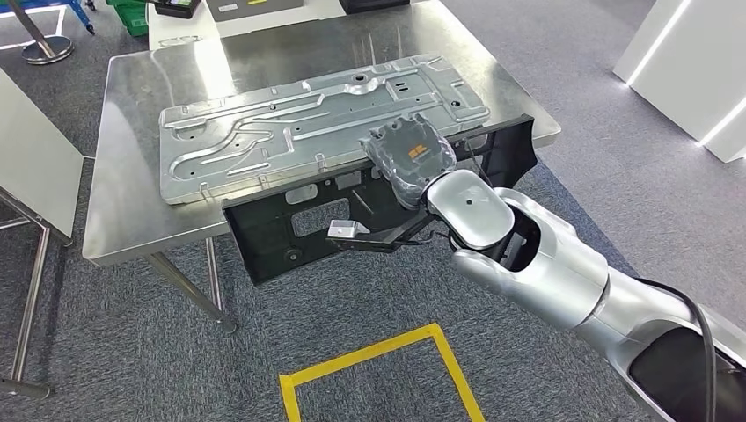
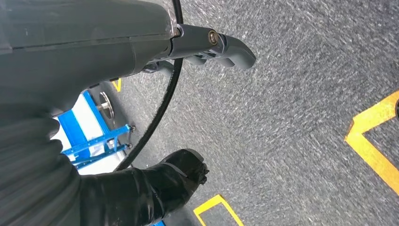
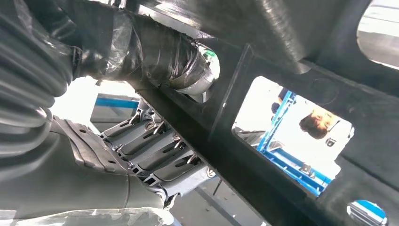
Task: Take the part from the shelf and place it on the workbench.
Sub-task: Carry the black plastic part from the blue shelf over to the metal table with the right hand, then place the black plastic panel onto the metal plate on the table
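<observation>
The part is a long black plastic panel (image 1: 281, 224) with cut-outs, held level along the near edge of the steel workbench (image 1: 132, 220) and partly over it. My right hand (image 1: 409, 158), wrapped in clear film, grips the panel's upper edge near its middle. In the right wrist view the thumb (image 3: 155, 56) lies across the black panel (image 3: 282, 66) and the fingers (image 3: 160, 155) curl under it. My left hand (image 2: 207, 44) hangs over grey carpet, holding nothing, its fingers curled in.
A large stamped metal plate (image 1: 308, 123) lies across the workbench behind the panel. Yellow floor tape (image 1: 378, 360) marks a square in front of me. A second table (image 1: 35, 167) stands at the left. A person (image 3: 317, 125) and a blue rack (image 3: 291, 160) appear through a cut-out.
</observation>
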Controlling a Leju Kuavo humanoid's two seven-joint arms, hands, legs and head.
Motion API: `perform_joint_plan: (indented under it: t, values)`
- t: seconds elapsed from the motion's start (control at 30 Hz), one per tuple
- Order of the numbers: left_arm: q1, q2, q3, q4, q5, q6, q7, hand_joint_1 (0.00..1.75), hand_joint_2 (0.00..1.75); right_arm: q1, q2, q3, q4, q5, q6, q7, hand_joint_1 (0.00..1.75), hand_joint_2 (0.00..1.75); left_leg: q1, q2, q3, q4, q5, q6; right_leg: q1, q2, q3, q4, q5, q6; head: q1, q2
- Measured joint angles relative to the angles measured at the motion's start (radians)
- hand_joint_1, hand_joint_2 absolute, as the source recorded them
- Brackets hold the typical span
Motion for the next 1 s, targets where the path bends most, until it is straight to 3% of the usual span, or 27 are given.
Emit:
perform_joint_plan:
  t: [1.0]
  values:
    - [0.0, 0.002, 0.017, 0.0, -0.003, -0.016, 0.002, 0.0, 1.75, -0.046, 0.007, 0.058, 0.026, 0.035, 0.025, 0.026, 1.75, 1.75, -0.002, 0.0, 0.0, 0.0, -0.001, -0.002, -0.002, -0.001, 0.0, 0.0, -0.001, -0.001, 0.0, 0.0]
